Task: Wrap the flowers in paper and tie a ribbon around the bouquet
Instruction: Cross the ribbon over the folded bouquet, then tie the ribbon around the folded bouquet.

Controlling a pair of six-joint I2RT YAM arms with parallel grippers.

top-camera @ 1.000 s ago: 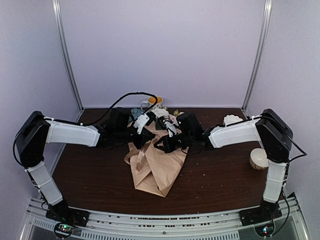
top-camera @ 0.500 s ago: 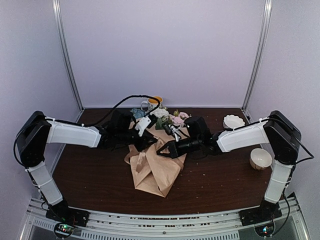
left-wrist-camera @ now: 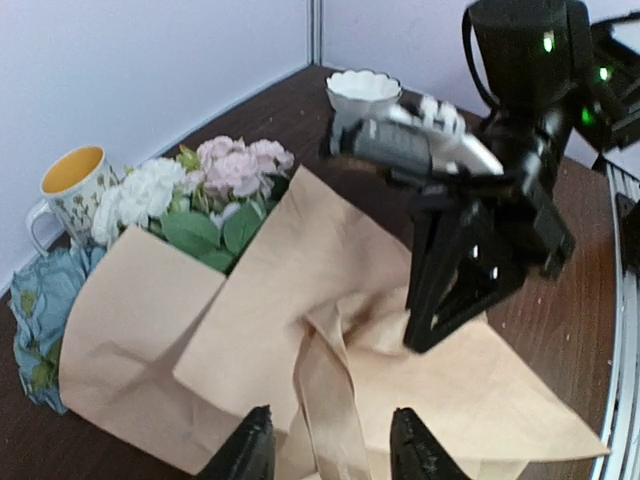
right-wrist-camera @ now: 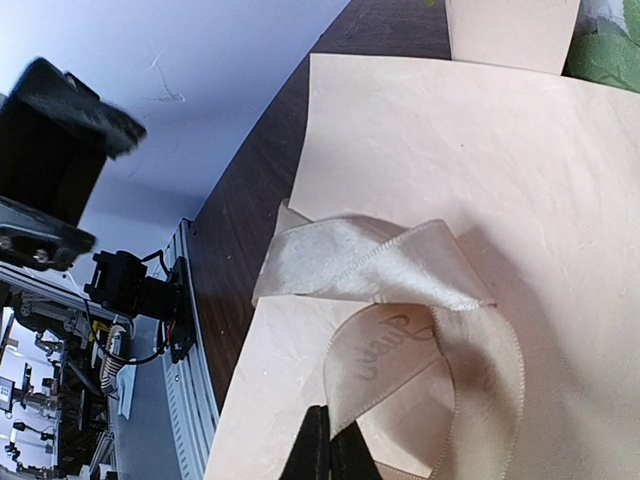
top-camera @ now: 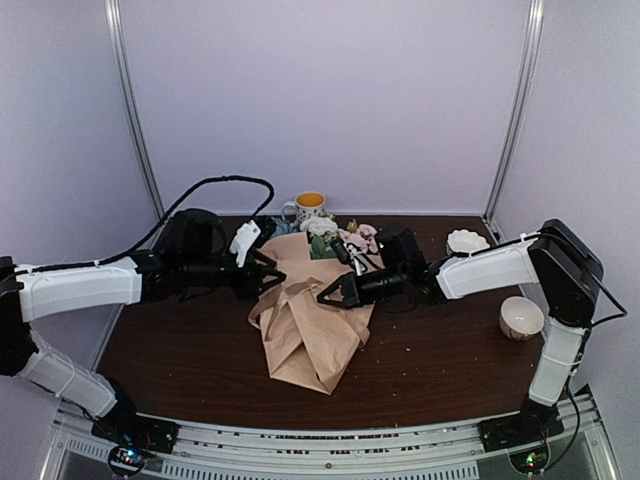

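The bouquet lies on the table, its peach-tan paper (top-camera: 312, 335) (left-wrist-camera: 270, 290) folded over the flowers (top-camera: 338, 238) (left-wrist-camera: 225, 170), whose white, pink and blue heads stick out at the far end. A champagne ribbon (left-wrist-camera: 330, 395) (right-wrist-camera: 400, 265) crosses the paper in a loose loop. My left gripper (top-camera: 270, 278) (left-wrist-camera: 332, 455) is open at the bouquet's left side, and the ribbon runs between its fingertips without touching them. My right gripper (top-camera: 323, 297) (left-wrist-camera: 432, 335) (right-wrist-camera: 332, 455) is held above the paper, shut on the ribbon's loop.
A yellow-lined mug (top-camera: 308, 206) (left-wrist-camera: 68, 180) stands behind the flowers. A white scalloped dish (top-camera: 467, 241) (left-wrist-camera: 362, 90) sits at the back right, and a cream bowl (top-camera: 520, 317) rests near the right arm's base. The left arm's cable arches over the back left.
My left arm has drawn back to the left and its gripper has opened, letting go of the ribbon. The right gripper shifted slightly right, still shut on the ribbon.
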